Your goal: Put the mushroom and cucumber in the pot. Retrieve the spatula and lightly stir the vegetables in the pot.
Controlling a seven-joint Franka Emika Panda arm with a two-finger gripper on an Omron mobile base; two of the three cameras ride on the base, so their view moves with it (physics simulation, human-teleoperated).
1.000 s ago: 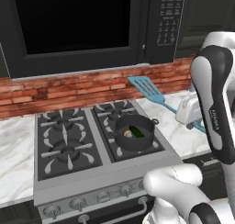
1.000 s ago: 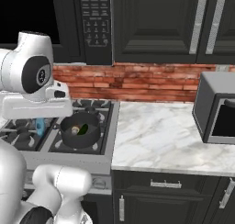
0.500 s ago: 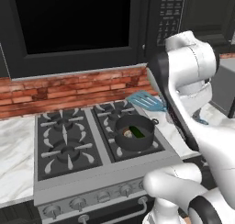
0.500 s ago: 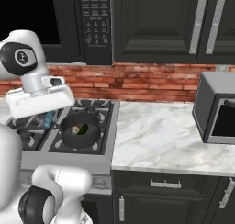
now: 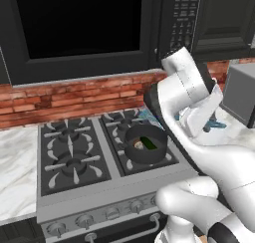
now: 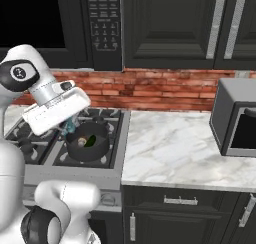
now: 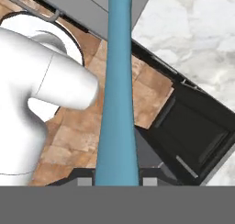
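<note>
Left base view: the round dark grey-black pot (image 5: 145, 145) sits centre frame on the stove's right front burner, holding the dark green cucumber piece (image 5: 148, 143) and the tan mushroom lump (image 5: 138, 145).

Right base view: the pot lies lower left, beside the end effector (image 6: 67, 126).

Hand view: the end effector pinches the light blue spatula (image 7: 117, 103) handle, running bottom centre to top. No legible writing.

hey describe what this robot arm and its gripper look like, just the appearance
The arm is built of glossy white rounded shells with dark grey-black bands at the joints. One joint cap, seen in the right base view, is black with a small white mark. The hand is a white, boxy block. The gripper ends in two small dark finger tips. No loose cables show.
</note>
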